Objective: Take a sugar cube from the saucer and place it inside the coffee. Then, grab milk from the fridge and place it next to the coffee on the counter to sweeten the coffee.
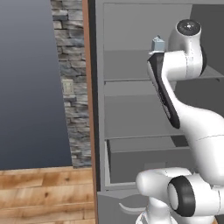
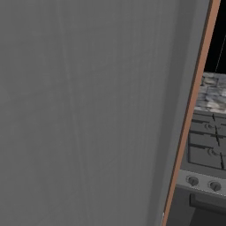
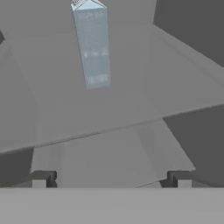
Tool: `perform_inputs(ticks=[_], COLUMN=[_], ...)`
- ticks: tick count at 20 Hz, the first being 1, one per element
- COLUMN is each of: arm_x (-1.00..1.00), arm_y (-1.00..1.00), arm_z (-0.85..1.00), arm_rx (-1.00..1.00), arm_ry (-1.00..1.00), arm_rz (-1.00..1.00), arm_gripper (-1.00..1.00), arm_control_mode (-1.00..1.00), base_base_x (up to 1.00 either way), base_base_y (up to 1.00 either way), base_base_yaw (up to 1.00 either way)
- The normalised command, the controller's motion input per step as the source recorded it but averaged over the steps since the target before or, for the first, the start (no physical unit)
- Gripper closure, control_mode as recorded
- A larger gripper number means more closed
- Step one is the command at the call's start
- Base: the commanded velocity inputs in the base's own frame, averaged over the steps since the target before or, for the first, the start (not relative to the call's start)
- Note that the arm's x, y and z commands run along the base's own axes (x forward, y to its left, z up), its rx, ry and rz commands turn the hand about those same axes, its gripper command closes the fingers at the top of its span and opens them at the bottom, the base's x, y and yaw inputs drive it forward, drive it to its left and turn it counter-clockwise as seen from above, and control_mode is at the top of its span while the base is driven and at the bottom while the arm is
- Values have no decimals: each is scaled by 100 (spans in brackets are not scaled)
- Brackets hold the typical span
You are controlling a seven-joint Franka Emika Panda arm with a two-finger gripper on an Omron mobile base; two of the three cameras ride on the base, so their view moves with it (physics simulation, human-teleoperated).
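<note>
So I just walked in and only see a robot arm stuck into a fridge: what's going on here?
The arm is reaching into the open fridge for the milk, a pale blue carton standing on a grey shelf. The gripper is open and empty, pointed at the carton from a distance, nothing touching yet. In the left base view the milk's top peeks out beside the arm's upper joint. Judging by that, the grab has not yet happened.

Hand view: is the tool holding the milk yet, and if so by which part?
Nothing is held. The tool is open, and the milk stands upright on the fridge shelf ahead, apart from both fingertips.
</note>
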Motion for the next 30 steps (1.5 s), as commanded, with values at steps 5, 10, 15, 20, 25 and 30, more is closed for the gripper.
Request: perform_inputs(ticks=[5, 10, 15, 20, 25, 30], arm_x=[67, 33, 33, 27, 26, 31], arm_y=[-19, -34, -16, 0, -1, 0], arm_z=[3, 3, 0, 1, 0, 0], arm_rx=[0, 0, 3, 0, 0, 0], arm_ry=[-13, -11, -3, 5, 2, 0], arm_rz=[-5, -1, 0, 7, 14, 11], arm_gripper=[-100, -100, -100, -100, -100, -100], arm_control_mode=[-100, -100, -100, -100, -100, -100], base_base_x=[0, 0, 0, 0, 0, 0], base_base_y=[0, 0, 0, 0, 0, 0], base_base_yaw=[0, 0, 0, 0, 0, 0])
